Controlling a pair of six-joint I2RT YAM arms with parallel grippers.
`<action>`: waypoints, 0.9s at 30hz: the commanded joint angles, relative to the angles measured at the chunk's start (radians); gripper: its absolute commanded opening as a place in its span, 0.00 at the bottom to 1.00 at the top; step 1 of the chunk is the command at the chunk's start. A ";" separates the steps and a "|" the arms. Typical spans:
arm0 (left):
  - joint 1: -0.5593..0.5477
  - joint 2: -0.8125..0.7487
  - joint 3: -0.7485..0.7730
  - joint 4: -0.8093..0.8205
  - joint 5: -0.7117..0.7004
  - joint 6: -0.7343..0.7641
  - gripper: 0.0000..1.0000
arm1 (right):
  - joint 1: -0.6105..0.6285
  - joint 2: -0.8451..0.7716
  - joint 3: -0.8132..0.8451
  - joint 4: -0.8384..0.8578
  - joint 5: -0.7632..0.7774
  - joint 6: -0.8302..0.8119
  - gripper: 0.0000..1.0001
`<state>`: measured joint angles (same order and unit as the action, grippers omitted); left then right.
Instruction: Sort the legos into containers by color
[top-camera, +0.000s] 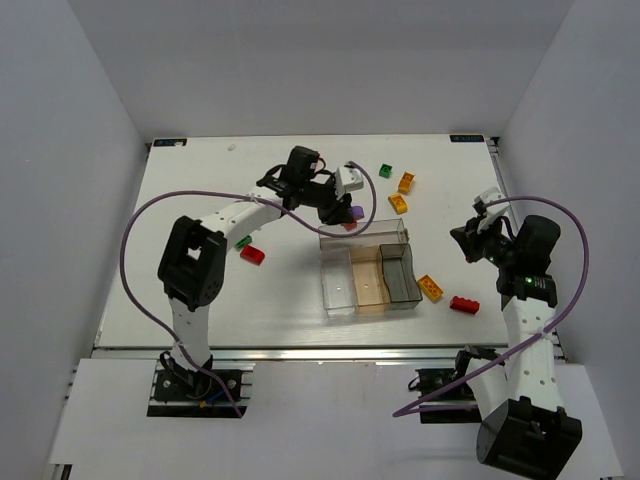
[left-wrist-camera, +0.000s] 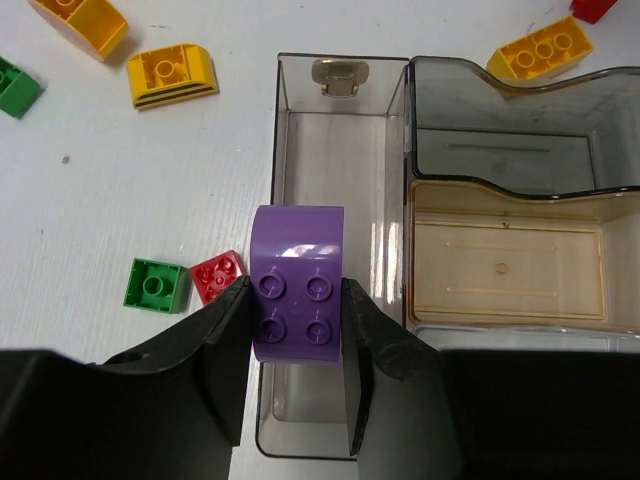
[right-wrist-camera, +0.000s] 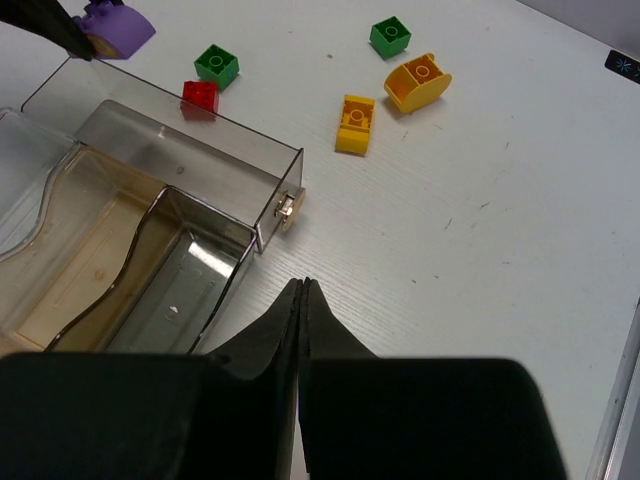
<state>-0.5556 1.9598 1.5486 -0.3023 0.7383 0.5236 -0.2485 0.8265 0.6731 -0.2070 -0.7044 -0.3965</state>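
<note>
White surface (top-camera: 200, 300) boxed in by plain pale walls, clear compartment tray (top-camera: 327, 290) a little right of centre. Left tool (left-wrist-camera: 297, 312) clamped on the purple rounded brick (left-wrist-camera: 297, 255), fingers (left-wrist-camera: 232, 335) on its two flat sides, studs facing the wrist camera, curved end pointing away. Hangs over the tray's wide compartment (left-wrist-camera: 330, 170), the strip along the tray's far side, toward the left end of that strip; apparently clear of the compartment floor. Right tool (right-wrist-camera: 302, 292) pressed together on nothing, poised over bare surface between the tray and the right edge.

Loose pieces all round: red brick (top-camera: 252, 254) and green brick (top-camera: 244, 241) left of the tray, yellow-orange bricks (top-camera: 406, 182) toward the far edge, second red brick (top-camera: 463, 304) near the right edge.

Judged hard, light and stiff, with a glossy skin: no give under the fingers, so likely to squirt out if pinched on the curve. Best taken across the flat parallel sides, as now. Unlikely to break if dropped, though apt to bounce or skid on the hard tray floor; low release advisable.
</note>
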 joint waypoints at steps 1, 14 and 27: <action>-0.026 0.007 0.054 -0.069 -0.051 0.072 0.01 | -0.006 0.005 0.003 0.040 0.008 0.004 0.00; -0.084 0.059 0.087 -0.113 -0.174 0.098 0.43 | -0.006 0.016 0.005 0.026 0.005 -0.015 0.04; -0.069 -0.061 0.031 -0.089 -0.201 0.000 0.65 | -0.005 0.016 0.011 0.008 -0.007 -0.033 0.42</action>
<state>-0.6418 2.0068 1.5883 -0.4095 0.5385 0.5827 -0.2489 0.8425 0.6731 -0.2089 -0.7029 -0.4179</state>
